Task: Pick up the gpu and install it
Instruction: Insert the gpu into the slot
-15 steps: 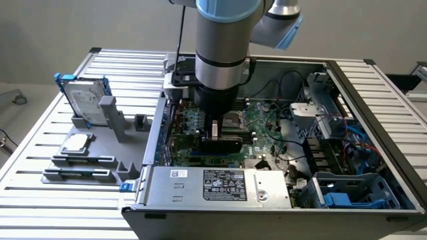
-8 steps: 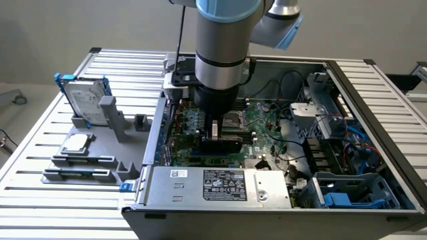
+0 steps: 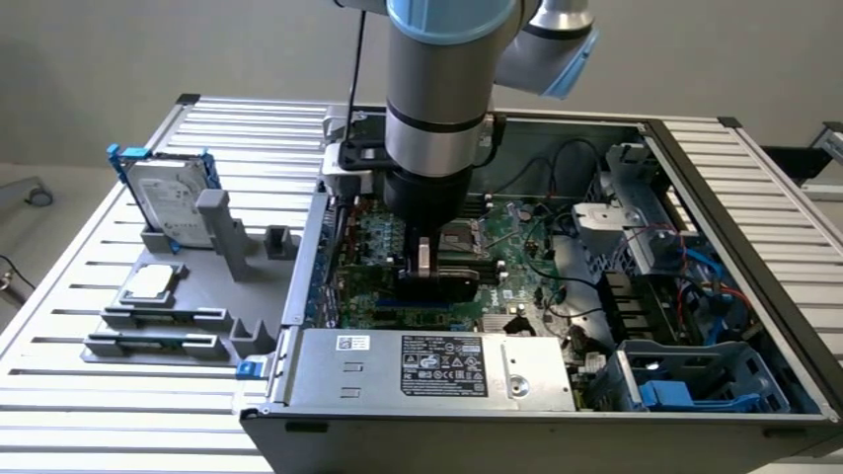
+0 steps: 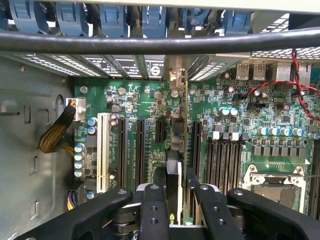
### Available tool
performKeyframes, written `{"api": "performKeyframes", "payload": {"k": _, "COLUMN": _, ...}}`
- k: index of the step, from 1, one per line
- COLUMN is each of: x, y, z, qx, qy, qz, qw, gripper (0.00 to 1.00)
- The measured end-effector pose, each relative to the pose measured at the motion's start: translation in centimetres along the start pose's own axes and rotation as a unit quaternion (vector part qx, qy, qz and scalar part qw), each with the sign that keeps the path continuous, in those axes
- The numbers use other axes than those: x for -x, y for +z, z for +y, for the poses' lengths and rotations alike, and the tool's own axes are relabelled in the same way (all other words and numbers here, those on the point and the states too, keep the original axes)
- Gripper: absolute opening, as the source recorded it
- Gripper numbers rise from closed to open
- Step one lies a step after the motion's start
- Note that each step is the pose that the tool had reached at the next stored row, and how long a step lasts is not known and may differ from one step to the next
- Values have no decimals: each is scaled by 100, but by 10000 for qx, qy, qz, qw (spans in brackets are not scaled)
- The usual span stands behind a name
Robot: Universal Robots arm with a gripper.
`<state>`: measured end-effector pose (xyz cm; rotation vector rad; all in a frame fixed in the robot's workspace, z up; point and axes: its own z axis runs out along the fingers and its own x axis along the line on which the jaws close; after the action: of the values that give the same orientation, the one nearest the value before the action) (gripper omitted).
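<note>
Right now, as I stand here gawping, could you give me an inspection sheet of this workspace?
Surface: slotted metal table, open computer case on it.
Job's things: gpu held edge-on over the slots of the motherboard.
Clutter: hard drive and processor chip on a grey holder.
Pincer: shut on the gpu.
Cables: red-black wires, braided cable inside the case.
Surroundings: plain grey wall.

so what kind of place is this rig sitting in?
Looks like a robotics lab bench for PC assembly trials: an open computer case on a slatted aluminium table, a grey parts fixture with a hard drive, and the arm's tool holding the gpu over the motherboard.
</note>
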<state>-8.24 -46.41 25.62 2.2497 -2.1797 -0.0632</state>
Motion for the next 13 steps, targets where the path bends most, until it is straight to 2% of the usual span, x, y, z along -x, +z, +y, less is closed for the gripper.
{"api": "performKeyframes", "payload": {"k": 13, "x": -1, "y": 26, "z": -1, "qx": 3, "qy": 27, "qz": -12, "qw": 10000, "gripper": 26}}
